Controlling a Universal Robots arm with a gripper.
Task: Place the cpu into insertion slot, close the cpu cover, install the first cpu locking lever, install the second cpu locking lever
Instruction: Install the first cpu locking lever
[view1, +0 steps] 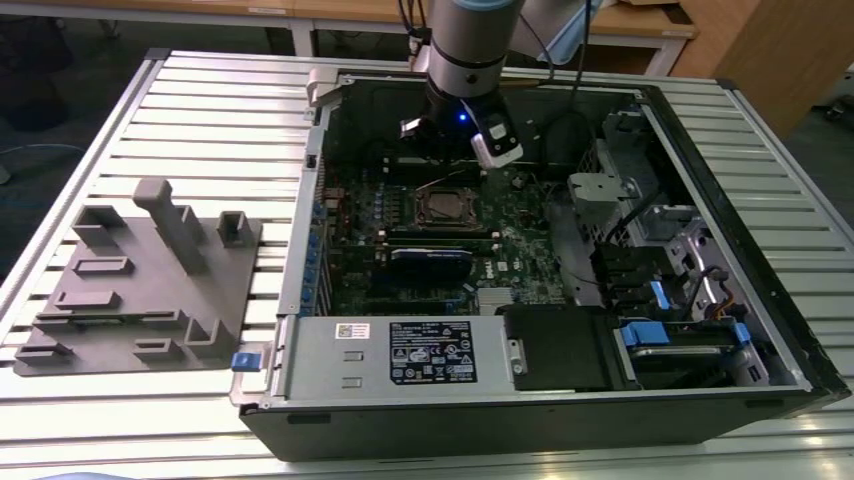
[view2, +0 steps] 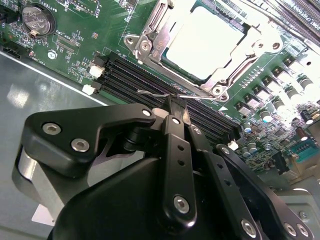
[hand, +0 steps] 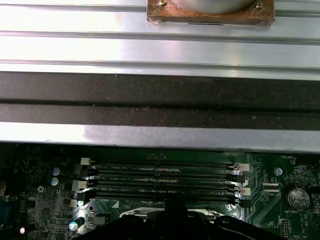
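Observation:
The cpu (view2: 205, 40) lies flat in the insertion slot (view1: 447, 206) on the green motherboard, its pale metal top showing. The silver cpu cover (view2: 150, 35) lies down around it. A thin wire locking lever (view2: 152, 93) sticks out over the black memory slots beside the socket. My gripper (view2: 177, 106) is shut, and its black fingertips touch this wire from the memory-slot side. In the exterior view the gripper (view1: 461, 160) hangs inside the open computer case, just behind the socket. The first wrist view has the fingertip (hand: 175, 199) low over the socket's edge.
Several long black memory slots (hand: 160, 180) run next to the socket. The case wall (hand: 160, 100) stands close behind them. A round coin battery (view2: 37, 19) sits on the board. A grey fixture plate (view1: 140, 290) lies on the table at the exterior view's left.

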